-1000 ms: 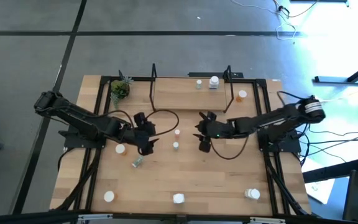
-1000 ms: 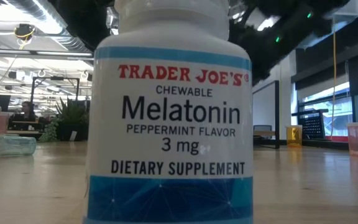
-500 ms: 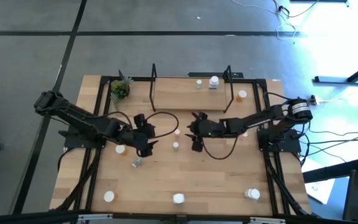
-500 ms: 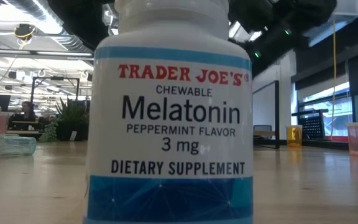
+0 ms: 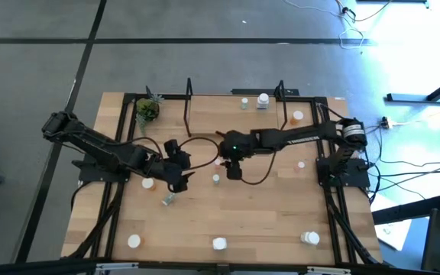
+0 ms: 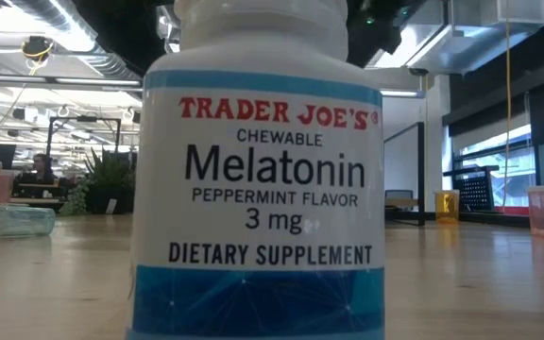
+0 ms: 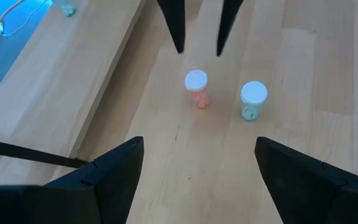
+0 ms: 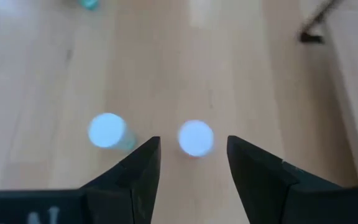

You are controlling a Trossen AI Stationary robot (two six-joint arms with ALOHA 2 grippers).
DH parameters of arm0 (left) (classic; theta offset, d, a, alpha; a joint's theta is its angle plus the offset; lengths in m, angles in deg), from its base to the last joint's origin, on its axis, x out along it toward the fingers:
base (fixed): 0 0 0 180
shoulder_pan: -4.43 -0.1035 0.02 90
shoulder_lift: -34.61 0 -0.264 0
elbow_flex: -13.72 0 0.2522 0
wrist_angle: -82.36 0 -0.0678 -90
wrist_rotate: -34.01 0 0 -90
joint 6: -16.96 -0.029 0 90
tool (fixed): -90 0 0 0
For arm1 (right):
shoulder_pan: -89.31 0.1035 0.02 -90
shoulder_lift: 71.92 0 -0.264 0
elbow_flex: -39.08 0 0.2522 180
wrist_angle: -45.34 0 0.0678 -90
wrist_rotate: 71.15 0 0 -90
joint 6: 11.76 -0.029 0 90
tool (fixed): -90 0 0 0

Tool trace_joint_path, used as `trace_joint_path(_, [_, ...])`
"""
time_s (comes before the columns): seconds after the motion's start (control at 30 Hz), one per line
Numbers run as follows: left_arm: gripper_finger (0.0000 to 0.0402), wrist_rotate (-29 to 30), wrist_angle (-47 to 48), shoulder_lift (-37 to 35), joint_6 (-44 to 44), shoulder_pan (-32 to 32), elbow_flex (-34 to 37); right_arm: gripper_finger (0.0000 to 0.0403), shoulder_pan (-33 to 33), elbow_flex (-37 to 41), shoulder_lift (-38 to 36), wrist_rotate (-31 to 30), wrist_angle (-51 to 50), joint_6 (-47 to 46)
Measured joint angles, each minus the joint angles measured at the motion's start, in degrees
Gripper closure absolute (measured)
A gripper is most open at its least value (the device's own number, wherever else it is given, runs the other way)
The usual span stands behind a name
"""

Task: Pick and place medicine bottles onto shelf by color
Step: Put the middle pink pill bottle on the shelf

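Two small white-capped medicine bottles stand at mid-table, a pink one [image 5: 218, 162] [image 7: 196, 88] and a pale green one [image 5: 215, 179] [image 7: 253, 101]. My right gripper [image 5: 231, 169] [image 8: 193, 143] hangs open just above and beside them; the pink bottle's cap [image 8: 196, 138] shows in the gap between its fingers, untouched. Its fingertips [image 7: 180, 43] point down short of the bottle. My left gripper [image 5: 177, 171] [image 7: 197, 149] waits open left of the pair, holding nothing. The shelf [image 5: 235, 118] at the far edge bears two bottles [image 5: 263, 100].
Loose bottles lie scattered: left of centre [image 5: 148, 183], one on its side [image 5: 169, 199], along the near edge [image 5: 219, 244], and at the right [image 5: 302, 164]. A potted plant [image 5: 147, 109] stands far left. A large white Melatonin bottle [image 6: 258, 189] fills the low view.
My right gripper has swung toward the table's left, reaching out from the right side to the two bottles at mid-table, and has rolled as it went. Its fingers have stayed equally far apart. A pinkish bottle on the right is uncovered behind it.
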Motion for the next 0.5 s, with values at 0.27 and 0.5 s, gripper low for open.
trace_joint_path(0.27, [0.0098,0.0,0.0,0.0,0.0,0.0,0.0,0.0215,-0.2,-3.6,4.4,0.1,-3.3,5.8])
trace_joint_path(0.5, [0.0101,0.0,0.0,0.0,0.0,0.0,0.0,0.0215,-0.3,-3.9,6.0,-0.7,-3.2,7.0])
